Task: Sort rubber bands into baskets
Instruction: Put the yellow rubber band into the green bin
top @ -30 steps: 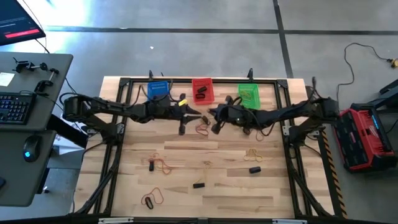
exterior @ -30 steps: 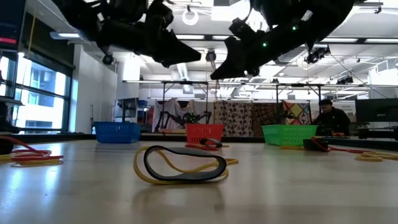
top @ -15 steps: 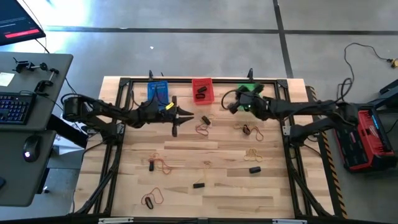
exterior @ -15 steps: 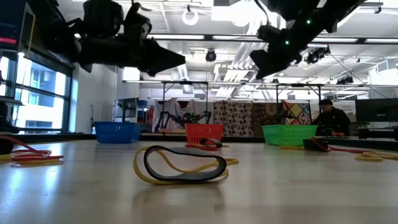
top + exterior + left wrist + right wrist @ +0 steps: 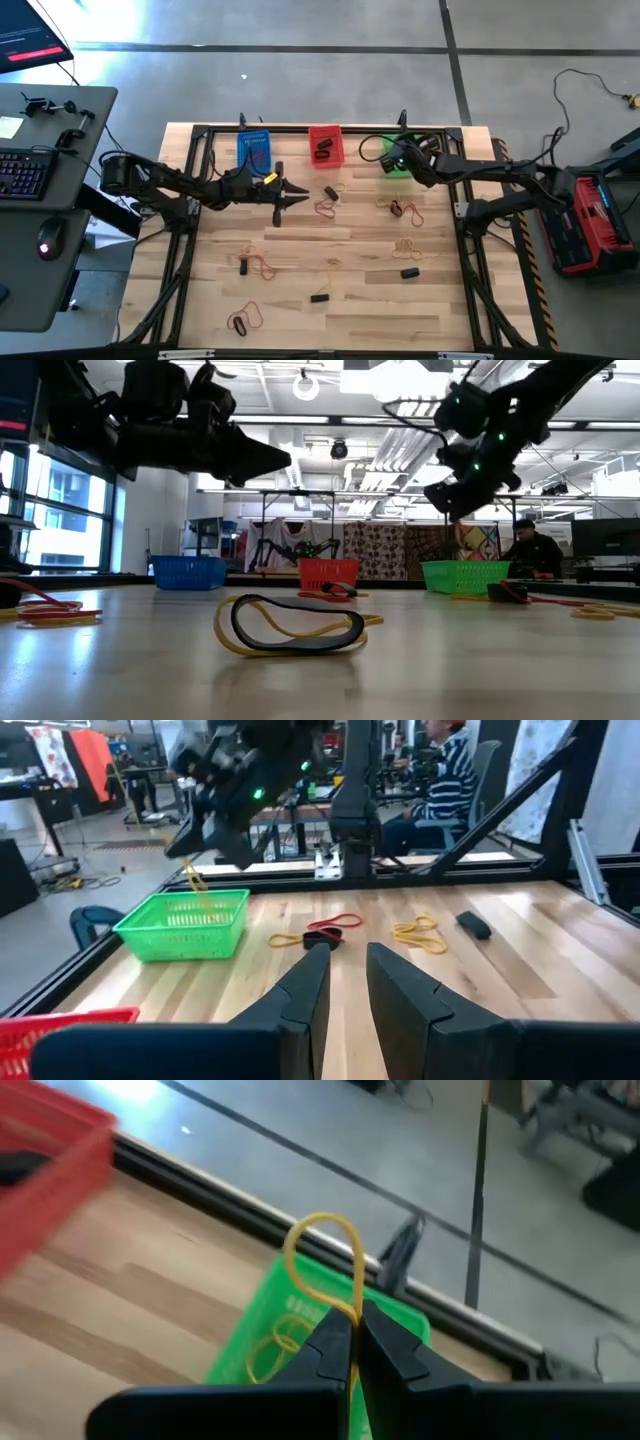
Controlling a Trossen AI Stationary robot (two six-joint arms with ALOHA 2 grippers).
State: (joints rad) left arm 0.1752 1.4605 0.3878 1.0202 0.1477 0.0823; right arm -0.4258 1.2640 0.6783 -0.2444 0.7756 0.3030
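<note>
Three baskets stand along the bench's far edge: blue basket [image 5: 254,148], red basket [image 5: 325,144], green basket [image 5: 400,155]. Right gripper [image 5: 350,1342] hangs above the green basket, fingers pinched together on a yellow rubber band [image 5: 335,1265]. Left gripper [image 5: 285,193] hovers mid-bench near the blue basket, fingers slightly apart, holding nothing. Other rubber bands [image 5: 325,207] lie scattered across the bench [image 5: 370,300].

**Wood, mesh plastic and rubber**

The table [image 5: 330,235] is pale wooden planking, smooth with a slight sheen — framed by matt black metal rails [image 5: 300,128]. The green basket [image 5: 185,925], red basket [image 5: 328,573] and blue basket [image 5: 188,571] are plastic mesh. The yellow rubber band [image 5: 330,1265] looks thin and smooth — pinched in the right hand [image 5: 350,1342], matt black.
</note>
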